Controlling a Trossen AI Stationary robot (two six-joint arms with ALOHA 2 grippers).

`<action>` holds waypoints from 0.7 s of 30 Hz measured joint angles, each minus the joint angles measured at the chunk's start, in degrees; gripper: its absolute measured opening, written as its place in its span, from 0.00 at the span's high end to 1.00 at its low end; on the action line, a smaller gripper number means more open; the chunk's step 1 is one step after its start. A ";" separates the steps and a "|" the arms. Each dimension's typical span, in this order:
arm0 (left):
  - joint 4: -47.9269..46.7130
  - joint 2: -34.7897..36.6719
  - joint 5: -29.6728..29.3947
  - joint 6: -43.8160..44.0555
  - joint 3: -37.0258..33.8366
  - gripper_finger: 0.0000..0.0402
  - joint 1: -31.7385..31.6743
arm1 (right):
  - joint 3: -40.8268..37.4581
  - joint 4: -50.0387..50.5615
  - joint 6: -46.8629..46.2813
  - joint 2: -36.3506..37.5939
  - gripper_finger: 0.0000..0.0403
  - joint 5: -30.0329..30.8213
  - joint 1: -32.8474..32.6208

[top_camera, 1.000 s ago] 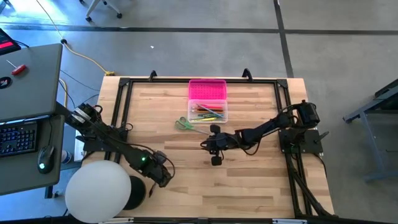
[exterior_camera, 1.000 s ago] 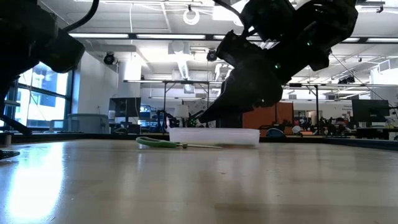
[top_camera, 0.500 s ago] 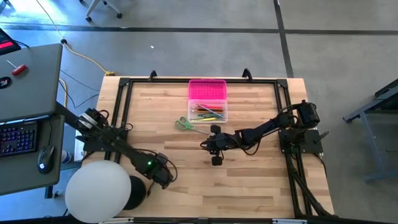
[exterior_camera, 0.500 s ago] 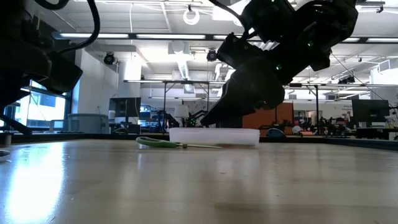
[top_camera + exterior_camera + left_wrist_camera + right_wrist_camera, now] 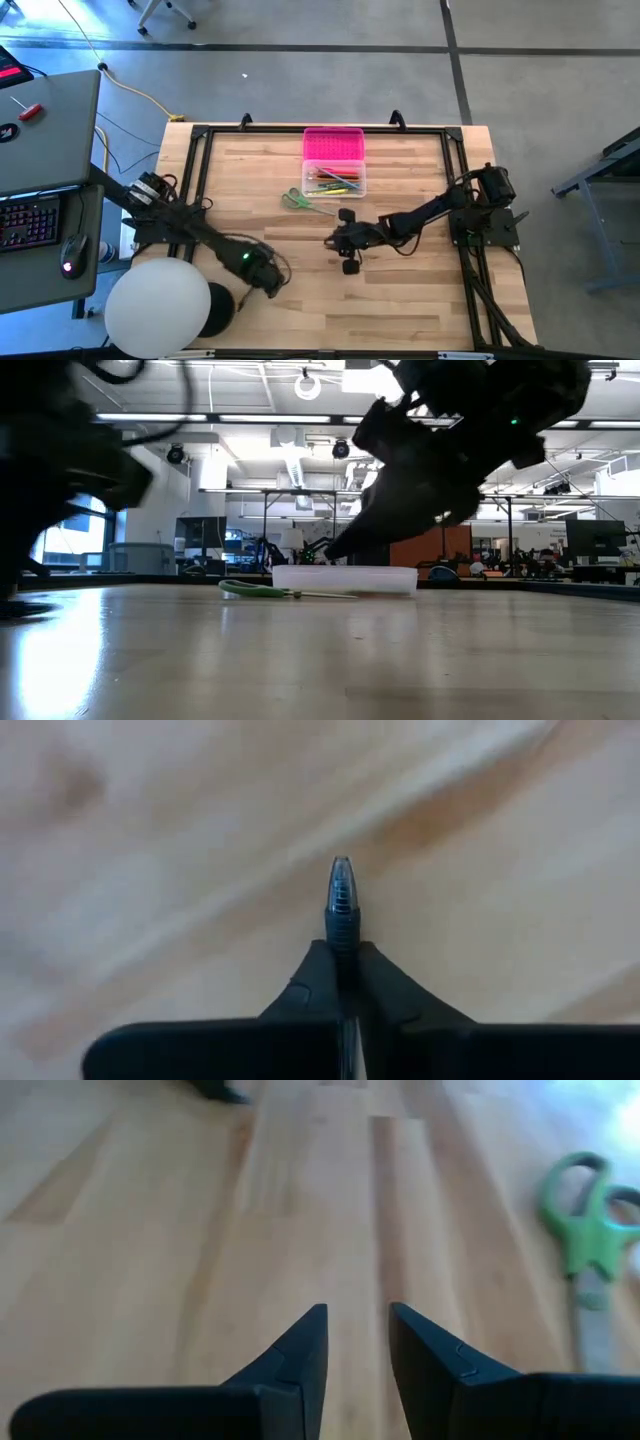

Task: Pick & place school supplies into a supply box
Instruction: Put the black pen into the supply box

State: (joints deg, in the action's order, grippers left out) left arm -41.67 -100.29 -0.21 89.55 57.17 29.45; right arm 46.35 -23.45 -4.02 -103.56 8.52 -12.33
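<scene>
The supply box stands at the far middle of the table, its pink lid open behind the clear base, which holds several coloured pens. Green-handled scissors lie flat on the wood just left of the base and also show in the right wrist view. My left gripper is near the table's near-left corner, shut on a dark pen. My right gripper hovers at mid-table, near side of the box, open with nothing between its fingers. My left gripper pinches the dark pen between its two fingers, just behind the pen's ribbed, clear-tipped end. The pen lies across the fingers and sticks out sideways over the wood. Whether that end touches the table I cannot tell.
A black frame rail runs around the table's edges. A large white round object sits off the near-left corner, and a desk with a keyboard stands to the left. Bare wood spreads across the near half.
My left gripper has moved a little toward the table's right, staying low over the near-left wood. My right gripper has shifted slightly toward the near edge. The scissors and the box have stayed where they were.
</scene>
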 joint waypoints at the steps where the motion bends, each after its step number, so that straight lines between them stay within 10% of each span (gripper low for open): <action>1: -0.11 -0.04 -0.94 -1.94 0.53 0.90 -1.22 | 0.00 0.68 0.00 0.20 0.78 0.29 -0.83; 14: 0.15 -0.33 -16.81 -40.45 17.96 0.88 -22.72 | 0.00 15.48 -3.25 10.93 0.78 16.89 -13.50; 21: 8.84 -0.13 -13.20 -67.40 27.63 0.87 -34.79 | 0.00 19.29 -6.70 13.17 0.78 22.80 -18.23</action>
State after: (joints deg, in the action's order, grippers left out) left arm -32.82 -100.42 -13.41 22.15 84.80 -5.33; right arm 46.35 -4.16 -10.71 -90.39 31.32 -30.57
